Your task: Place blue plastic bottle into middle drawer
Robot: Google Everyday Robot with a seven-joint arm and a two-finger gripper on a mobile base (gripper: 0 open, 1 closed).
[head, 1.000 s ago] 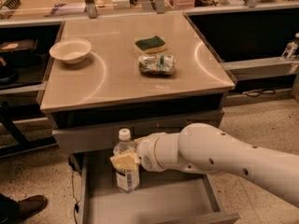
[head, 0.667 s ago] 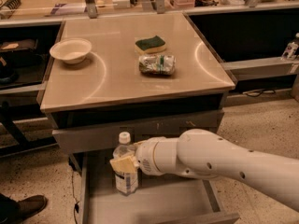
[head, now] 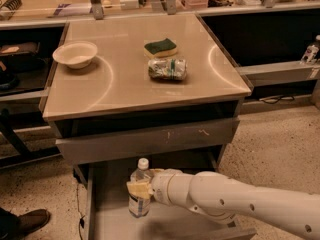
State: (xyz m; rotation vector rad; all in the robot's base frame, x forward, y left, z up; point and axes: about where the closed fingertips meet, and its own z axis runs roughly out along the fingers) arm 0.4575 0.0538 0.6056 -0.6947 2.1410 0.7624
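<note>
My gripper [head: 139, 188] is down inside the open middle drawer [head: 113, 218], on the left half of it, and my white arm [head: 235, 200] reaches in from the lower right. The yellowish fingers [head: 136, 189] are clamped around the body of the blue plastic bottle [head: 138, 207], so I am grasping it at about mid-height. The bottle stands upright with its white cap [head: 143, 162] on top, just below the closed grey drawer front [head: 150, 139] that carries pale scratch marks. Its base is low over the drawer's flat bottom; I cannot tell whether it touches the metal.

Above, on the beige tabletop [head: 125, 86], a white bowl [head: 75, 54] sits near the left edge. A sponge [head: 160, 47] with a green top lies towards the middle, and just in front of it lies a crumpled green-and-white packet [head: 167, 69]. Both are well apart from the bowl.

A brown shoe [head: 29, 222] shows on the speckled floor at the lower left, beside the drawer
</note>
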